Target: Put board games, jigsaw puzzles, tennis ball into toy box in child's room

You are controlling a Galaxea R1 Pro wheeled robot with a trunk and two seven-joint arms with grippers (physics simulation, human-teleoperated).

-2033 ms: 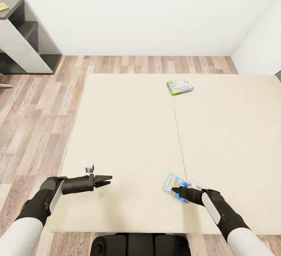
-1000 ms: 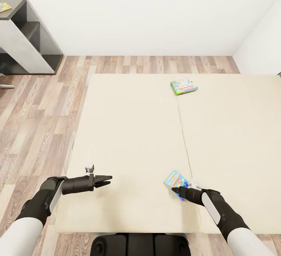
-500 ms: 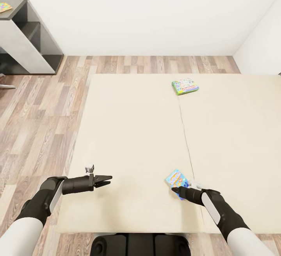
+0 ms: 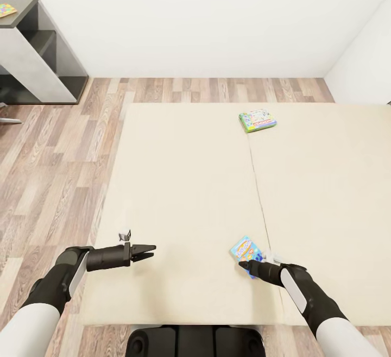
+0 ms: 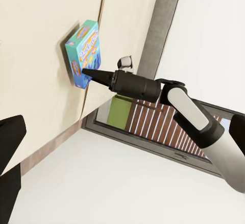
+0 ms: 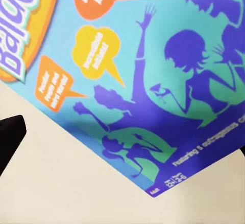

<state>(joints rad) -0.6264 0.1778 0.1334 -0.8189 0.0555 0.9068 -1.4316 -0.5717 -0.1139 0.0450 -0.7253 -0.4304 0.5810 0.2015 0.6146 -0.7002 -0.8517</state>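
Two board games lie on the beige bed. The white-green one with a red band rests far up the mattress. The blue one lies near the front edge. My right gripper hovers just over its near corner, open, holding nothing; one fingertip shows beside the box. My left gripper hangs open over bare mattress, well left of the blue box. A jigsaw puzzle lies on the table's dark side unit. The toy box and tennis ball are out of view.
Wood floor runs along the bed's left side and far end. White walls close the room behind and at the right. A seam splits the mattress lengthwise.
Over the two seconds the whole picture slid slightly right, so the camera moved, then settled. The blue box now shows a little farther ahead of the right gripper. Both arms keep their pose.
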